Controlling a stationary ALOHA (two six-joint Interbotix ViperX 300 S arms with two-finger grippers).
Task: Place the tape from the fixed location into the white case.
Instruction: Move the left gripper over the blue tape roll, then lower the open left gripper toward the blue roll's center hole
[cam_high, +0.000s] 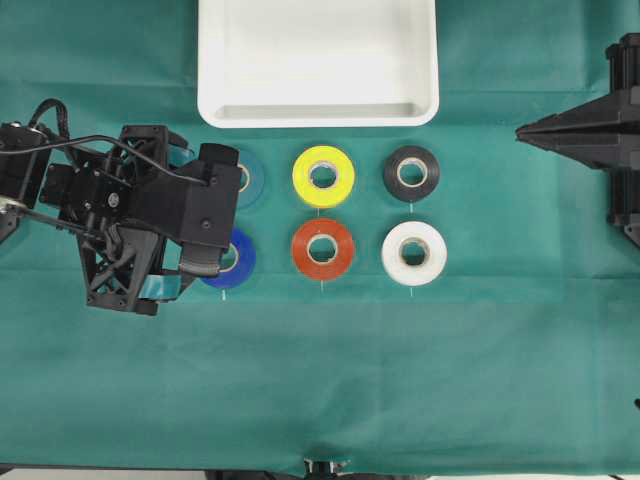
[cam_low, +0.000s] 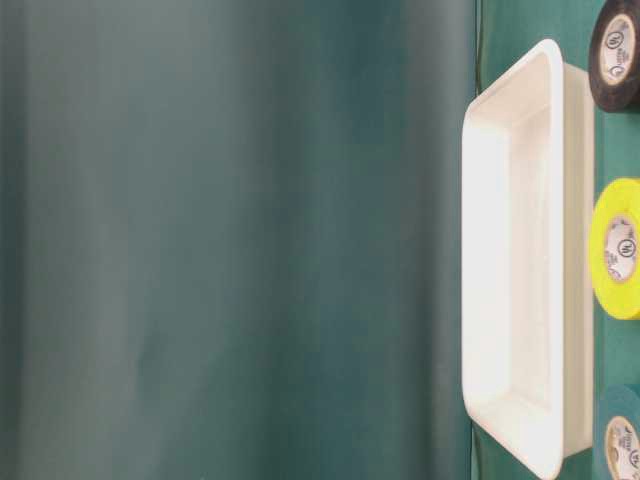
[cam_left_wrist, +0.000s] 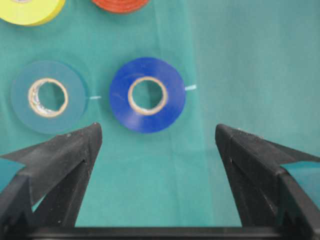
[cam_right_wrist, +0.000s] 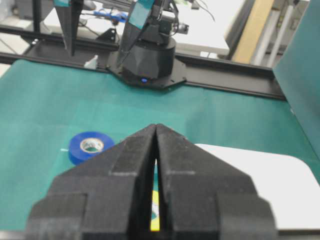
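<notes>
Fingers of the left gripper (cam_left_wrist: 157, 137) are spread wide and empty, poised above and just short of the tape (cam_left_wrist: 147, 94), while the right gripper (cam_right_wrist: 155, 150) sits parked well away with its fingers pressed together. Lying flat on the green cloth (cam_high: 320, 380) beside a duller teal roll (cam_left_wrist: 48, 96), well apart from the white case (cam_high: 318, 62), the tape is a bright royal-blue ring with a pale cardboard core. It looks light, rigid and smooth-sided, so it should probably be pinched across its outer rim, or with one finger inside the core.
</notes>
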